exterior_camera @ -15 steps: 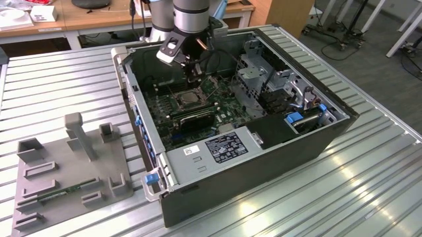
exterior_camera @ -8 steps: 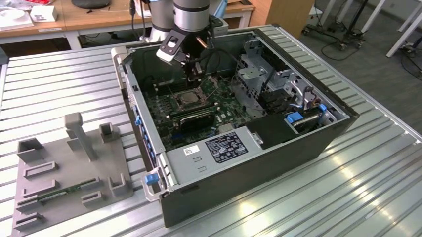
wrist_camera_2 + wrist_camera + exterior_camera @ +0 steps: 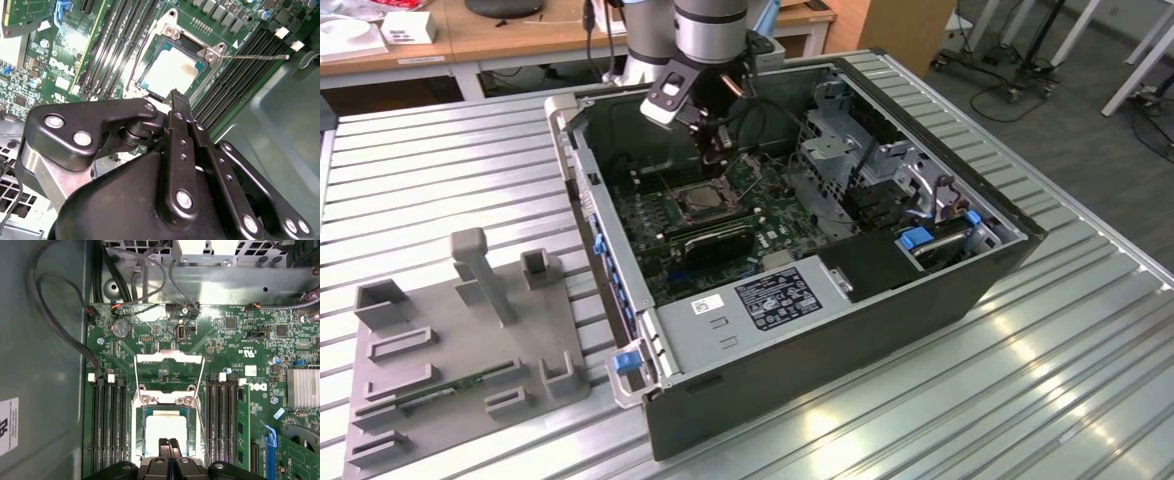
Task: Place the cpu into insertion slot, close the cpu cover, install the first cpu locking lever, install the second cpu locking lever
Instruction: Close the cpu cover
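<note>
- the arm [image 3: 710,30] reaches down into the open computer case [image 3: 987,290], which lies on the ribbed metal bench [image 3: 1067,400]
- the fingers [image 3: 164,447] are pinched together with pretty much no gap at the tips, and as far as I can see there's nothing between them
- in both wrist views the tips hang right over one edge of the cpu [image 3: 165,427]; can't tell if they actually touch it
- the cpu lies flat inside the insertion slot [image 3: 189,435], pale top facing up, dark rim all around it
- the cpu cover [image 3: 169,358] looks swung up off the slot, hinged at the edge with the two screws, and you can see the board through its window
- a thin metal rod [image 3: 255,57] sticks out sideways from one corner of the slot, over the memory slots [image 3: 107,425]
- the slot sits on the green board [image 3: 774,215], toward the far half of the case
- at the exterior view's left, right beside the case, a grey fixture tray [image 3: 467,330] sits on the bench with a small green module [image 3: 454,385] lying in it
</note>
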Motion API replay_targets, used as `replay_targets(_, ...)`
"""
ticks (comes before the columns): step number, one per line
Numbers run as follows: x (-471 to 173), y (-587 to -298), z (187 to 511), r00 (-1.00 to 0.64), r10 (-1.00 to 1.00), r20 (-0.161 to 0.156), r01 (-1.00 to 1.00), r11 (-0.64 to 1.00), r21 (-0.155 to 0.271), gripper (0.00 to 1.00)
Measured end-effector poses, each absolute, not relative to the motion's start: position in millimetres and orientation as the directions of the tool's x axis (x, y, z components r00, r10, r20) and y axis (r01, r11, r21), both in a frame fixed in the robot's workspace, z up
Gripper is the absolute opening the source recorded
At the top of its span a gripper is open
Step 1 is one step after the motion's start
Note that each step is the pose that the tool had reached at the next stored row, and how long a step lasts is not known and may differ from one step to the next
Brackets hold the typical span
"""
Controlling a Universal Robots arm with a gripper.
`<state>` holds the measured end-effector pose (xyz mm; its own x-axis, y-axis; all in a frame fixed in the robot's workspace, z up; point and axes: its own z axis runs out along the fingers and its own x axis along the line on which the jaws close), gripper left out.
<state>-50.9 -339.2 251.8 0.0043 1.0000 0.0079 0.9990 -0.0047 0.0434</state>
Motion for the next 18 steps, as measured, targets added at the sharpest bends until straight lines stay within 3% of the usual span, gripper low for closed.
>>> replay_targets(18,-34.0,-339.2,251.8,0.004,1.0,0.008,0.999,-0.005,0.043,0.11)
